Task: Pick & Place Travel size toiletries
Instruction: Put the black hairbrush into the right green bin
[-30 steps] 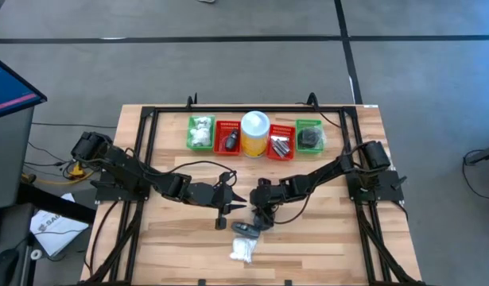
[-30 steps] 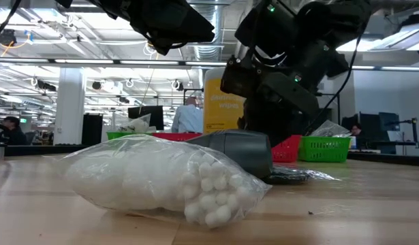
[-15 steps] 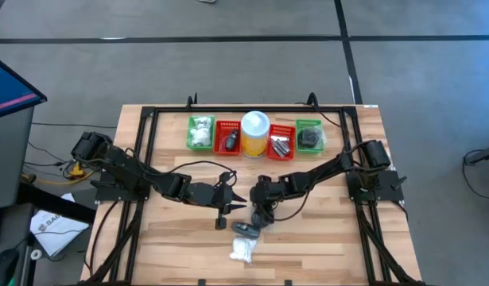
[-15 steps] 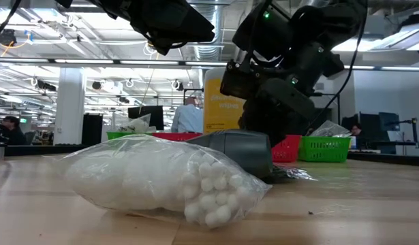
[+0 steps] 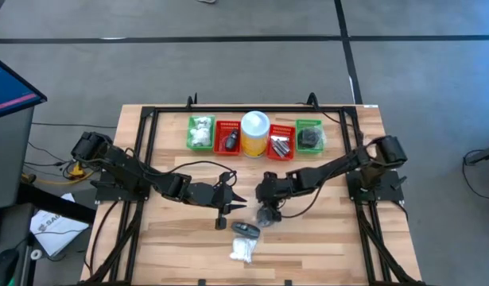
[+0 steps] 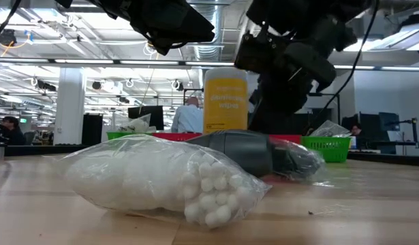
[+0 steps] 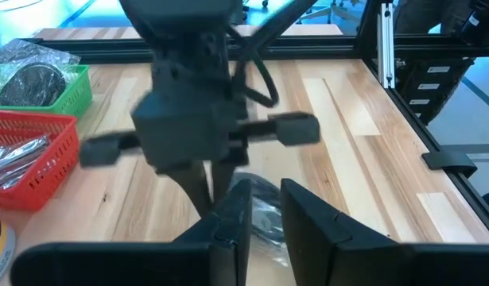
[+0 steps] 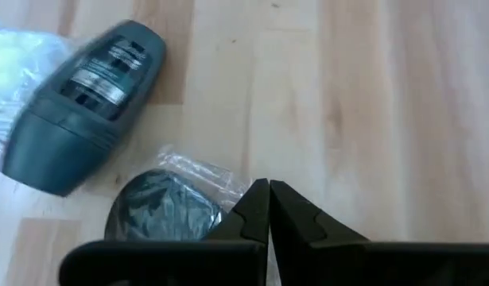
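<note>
While the wrapped disc [image 8: 166, 216] is being tilted up off the table just right of the grey deodorant stick [image 8: 79, 119], the right gripper [image 8: 266, 208] is sitting at its edge with its fingers pressed together, apparently nipping the clear wrapper rather than the disc itself. A second ago those fingers were partly open down at the disc; they have since snapped closed and the arm has shifted slightly right, up and farther back, so the pick seems to be made and a lift looks under way, though a grip on thin film could slip. Seen from above, the disc [image 5: 267, 214] is near the table's middle, with the stick [image 5: 246, 229] and the bag of cotton balls [image 5: 242, 250] nearer the front edge. Farther back the baskets [image 5: 280, 148] are flanking the yellow canister [image 5: 254, 133]. Left of the items, the left gripper [image 5: 223, 208] is waiting as before, its fingers narrowly parted and holding nothing
</note>
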